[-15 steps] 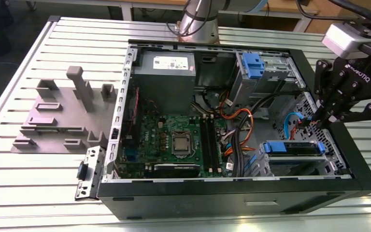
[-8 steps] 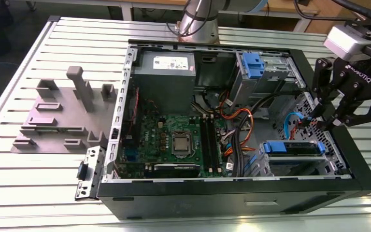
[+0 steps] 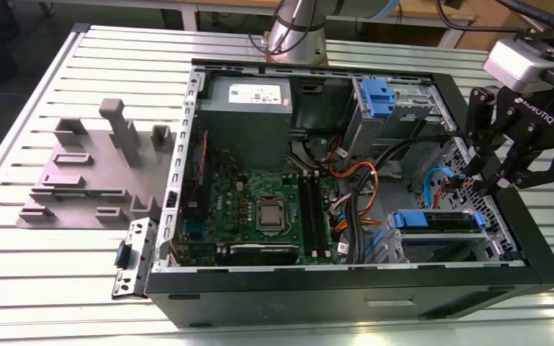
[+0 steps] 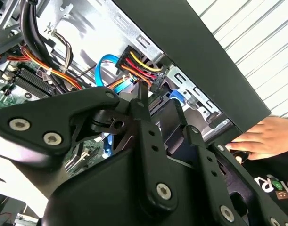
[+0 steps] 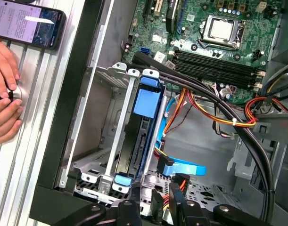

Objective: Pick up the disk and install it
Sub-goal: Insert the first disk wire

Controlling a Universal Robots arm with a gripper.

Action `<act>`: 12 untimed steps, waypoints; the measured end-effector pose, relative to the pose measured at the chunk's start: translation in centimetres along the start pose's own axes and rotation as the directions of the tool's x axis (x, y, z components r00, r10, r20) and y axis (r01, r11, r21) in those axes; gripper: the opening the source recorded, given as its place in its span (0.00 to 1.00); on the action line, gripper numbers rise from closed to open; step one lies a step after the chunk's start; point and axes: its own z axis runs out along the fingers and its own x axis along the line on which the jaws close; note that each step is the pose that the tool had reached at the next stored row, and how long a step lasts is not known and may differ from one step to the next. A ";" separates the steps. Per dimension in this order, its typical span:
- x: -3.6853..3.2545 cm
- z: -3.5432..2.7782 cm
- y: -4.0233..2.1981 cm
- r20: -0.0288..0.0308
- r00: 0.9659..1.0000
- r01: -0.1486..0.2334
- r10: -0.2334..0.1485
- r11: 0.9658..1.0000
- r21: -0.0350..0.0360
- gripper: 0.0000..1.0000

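Disk [image 5: 136, 141] edge-on in its bay, label hidden, gripper [image 3: 508, 169] nearby.

tabletop [image 3: 55, 108]: slatted aluminium, pale.
computer case [image 3: 354, 288]: open black tower lying on its side on the tabletop, directly under the tool [image 3: 508, 169].
grey fixture block [image 3: 94, 176]: on the slats, well apart from the tool, beyond the case's left end in the exterior view.

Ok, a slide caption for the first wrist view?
Disk with blue rails seated edge-on in the drive cage, the gripper just above it.
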 end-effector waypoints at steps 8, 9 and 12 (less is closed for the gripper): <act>-0.81 0.30 -0.51 0.000 1.000 0.003 -0.003 1.000 0.000 0.37; -0.86 0.36 -0.59 0.000 1.000 0.003 -0.003 1.000 0.000 0.37; -0.92 0.64 -0.73 -0.004 1.000 0.005 -0.005 1.000 -0.001 0.37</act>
